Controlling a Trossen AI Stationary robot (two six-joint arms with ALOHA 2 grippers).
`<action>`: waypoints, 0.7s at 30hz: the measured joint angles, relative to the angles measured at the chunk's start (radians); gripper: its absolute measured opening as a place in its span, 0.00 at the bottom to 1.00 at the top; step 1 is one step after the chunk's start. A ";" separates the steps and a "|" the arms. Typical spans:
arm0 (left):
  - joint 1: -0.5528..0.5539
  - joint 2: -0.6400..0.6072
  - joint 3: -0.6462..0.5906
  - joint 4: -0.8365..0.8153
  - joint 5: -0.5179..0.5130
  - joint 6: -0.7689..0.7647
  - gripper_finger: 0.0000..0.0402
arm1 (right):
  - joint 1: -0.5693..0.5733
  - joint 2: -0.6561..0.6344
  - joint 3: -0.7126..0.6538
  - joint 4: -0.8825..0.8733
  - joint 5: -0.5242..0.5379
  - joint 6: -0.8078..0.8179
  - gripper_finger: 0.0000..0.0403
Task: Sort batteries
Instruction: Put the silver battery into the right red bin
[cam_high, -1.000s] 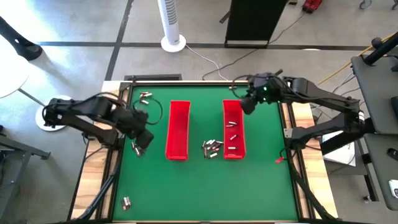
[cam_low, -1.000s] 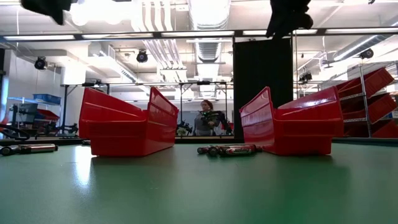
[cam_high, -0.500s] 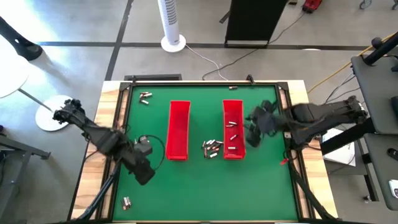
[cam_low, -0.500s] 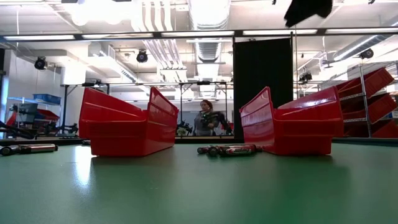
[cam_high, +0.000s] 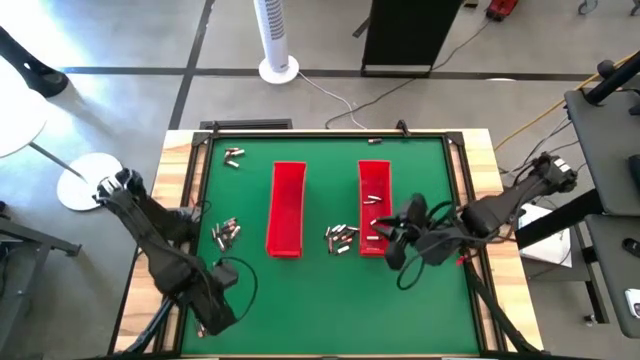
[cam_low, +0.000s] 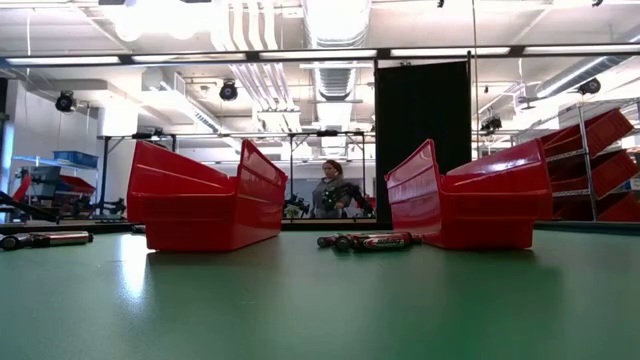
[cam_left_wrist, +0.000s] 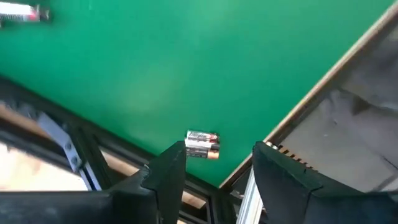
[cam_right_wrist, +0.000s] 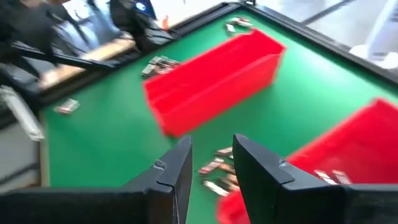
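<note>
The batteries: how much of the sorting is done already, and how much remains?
Done: a few batteries lie in the right tray; the left tray looks empty. In hand: nothing; left gripper hangs open over two batteries; right gripper holds nothing. Left: clusters and, plus the far pair.

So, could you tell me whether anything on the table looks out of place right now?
Yes. Small silvery batteries lie loose on the green mat: a cluster between the long red trays, another left of the empty left tray, a few near the far-left corner. Only the right tray holds any.
</note>
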 joint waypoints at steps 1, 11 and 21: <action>-0.005 0.016 -0.005 0.000 0.007 -0.034 0.44 | 0.007 0.015 0.000 0.035 0.000 0.004 0.27; -0.049 0.186 -0.051 0.287 0.150 -0.225 0.54 | 0.026 0.163 0.009 0.240 -0.036 0.056 0.32; -0.058 0.249 -0.059 0.340 0.161 -0.317 0.55 | 0.007 0.177 0.098 0.146 -0.089 -0.153 0.30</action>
